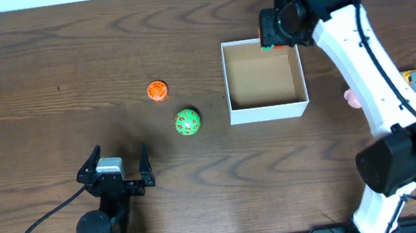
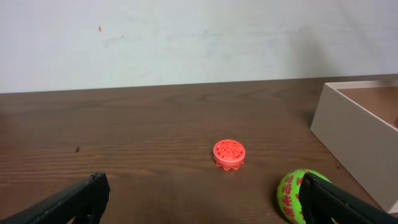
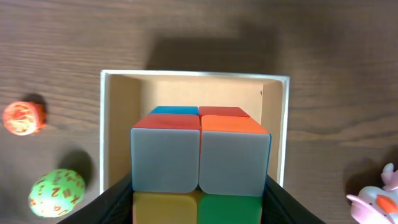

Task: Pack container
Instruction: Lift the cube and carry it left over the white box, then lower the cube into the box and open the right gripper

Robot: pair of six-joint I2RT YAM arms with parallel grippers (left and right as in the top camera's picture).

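The right arm point(image 1: 361, 56) is reaching from the lower right of the overhead frame up to the upper middle, its wrist hanging over the top right corner of the container point(image 1: 266, 102). The right fingers point(image 3: 115, 202) are grasping a cube point(image 3: 199, 155), one finger on each side of it. In the right wrist view the cube is filling the centre, with two pale grey faces toward the camera, red, orange and blue above them, and yellow and green below. The container's brown floor and white walls are showing directly behind the cube. The cube is not touching the floor.

The left arm point(image 1: 101, 223) is sitting low at the lower left of the overhead frame. The left fingers point(image 1: 145, 163) are spread wide and holding nothing.

The container is lying on the worktop point(image 1: 41, 74), right of centre. An orange disc point(image 1: 157, 91) and a green ball point(image 1: 188, 121) are lying left of it, near each other but apart. The ball is carrying orange marks too small to read. A pink toy point(image 1: 350, 98) is lying just right of the container, partly under the arm.
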